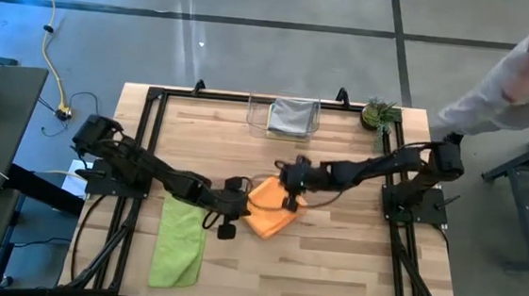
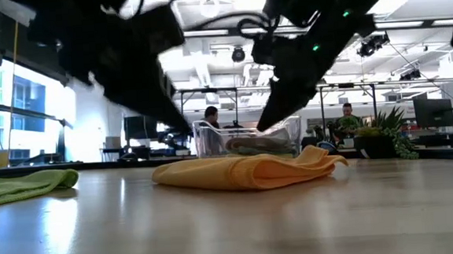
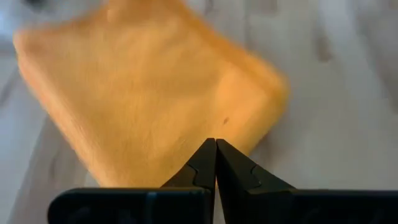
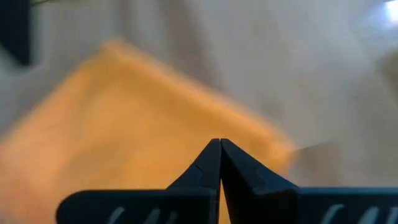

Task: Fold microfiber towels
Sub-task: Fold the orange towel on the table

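An orange towel [image 1: 271, 212] lies folded into a thick pad at the table's middle, also seen in the low view [image 2: 249, 173]. My left gripper [image 3: 216, 142] hangs shut just above the towel's left side [image 1: 245, 190], with nothing between its fingers. My right gripper [image 4: 220, 142] is shut as well and hovers over the towel's far side [image 1: 279, 180]. In the low view both arms stand clear above the cloth. A lime green towel [image 1: 179, 245] lies folded lengthwise at the near left. A grey towel [image 1: 293, 115] rests inside the clear bin.
The clear plastic bin [image 1: 259, 119] stands at the table's far edge, a small potted plant [image 1: 379, 113] to its right. A dark frame borders the table. A person [image 1: 506, 82] stands beyond the far right corner. Bare wood lies near and right of the orange towel.
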Controlling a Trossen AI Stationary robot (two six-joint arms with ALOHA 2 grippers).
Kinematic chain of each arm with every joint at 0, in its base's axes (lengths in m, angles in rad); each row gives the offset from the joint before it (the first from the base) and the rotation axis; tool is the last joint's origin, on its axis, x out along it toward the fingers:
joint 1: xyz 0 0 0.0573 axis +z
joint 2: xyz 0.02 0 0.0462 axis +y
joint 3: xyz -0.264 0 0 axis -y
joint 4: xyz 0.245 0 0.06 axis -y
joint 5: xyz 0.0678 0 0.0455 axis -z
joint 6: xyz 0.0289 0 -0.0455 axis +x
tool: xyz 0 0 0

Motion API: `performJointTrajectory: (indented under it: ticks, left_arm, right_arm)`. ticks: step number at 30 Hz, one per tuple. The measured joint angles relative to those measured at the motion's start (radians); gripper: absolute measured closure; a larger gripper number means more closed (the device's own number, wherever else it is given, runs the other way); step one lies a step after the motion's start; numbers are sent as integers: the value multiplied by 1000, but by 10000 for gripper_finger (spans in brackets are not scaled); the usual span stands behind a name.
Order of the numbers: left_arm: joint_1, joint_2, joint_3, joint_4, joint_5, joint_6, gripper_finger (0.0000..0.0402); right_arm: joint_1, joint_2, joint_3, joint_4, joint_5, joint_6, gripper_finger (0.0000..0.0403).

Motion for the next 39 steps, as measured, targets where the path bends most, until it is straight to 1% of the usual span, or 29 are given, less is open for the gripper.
performJointTrajectory:
  ticks: [3, 8, 10, 12, 16, 19, 22, 26, 29, 32, 35, 37, 39]
  left_arm:
    - [14, -46, 2, -12, -5, 28, 401]
    - [90, -54, 0, -158, -66, 55, 401]
    - [119, -29, 1, -165, -64, 67, 401]
    - [140, -14, -10, -177, -37, 81, 401]
    - [158, 19, -74, -80, 62, 60, 401]
    - [139, 32, -114, 36, 100, 23, 401]
    - [99, 33, -140, 112, 118, -4, 401]
    - [44, 37, -143, 186, 97, -28, 401]
    - [13, 66, -143, 250, 84, -39, 401]
    - [-3, 121, -132, 325, 84, -50, 401]
    - [-13, 149, -107, 326, 90, -27, 401]
    - [-21, 129, -100, 324, 81, 3, 401]
    - [-20, 72, -102, 307, 51, 11, 401]
  right_arm:
    - [74, 13, 0, 2, -73, 49, 403]
    - [190, 70, 0, -5, -60, 133, 403]
    - [211, 88, 0, -25, -42, 172, 403]
    - [221, 108, 0, -46, -20, 198, 403]
    - [223, 115, 0, -135, 20, 221, 403]
    - [213, 106, 1, -190, 51, 199, 403]
    - [183, 97, 1, -227, 61, 145, 403]
    - [139, 84, 0, -253, 57, 45, 403]
    - [116, 61, -1, -276, 33, -35, 403]
    - [106, 9, -1, -324, 25, -86, 403]
    - [106, -55, -1, -350, 14, -118, 403]
    - [109, -81, -1, -334, 3, -115, 403]
    - [112, -86, -1, -303, -18, -91, 403]
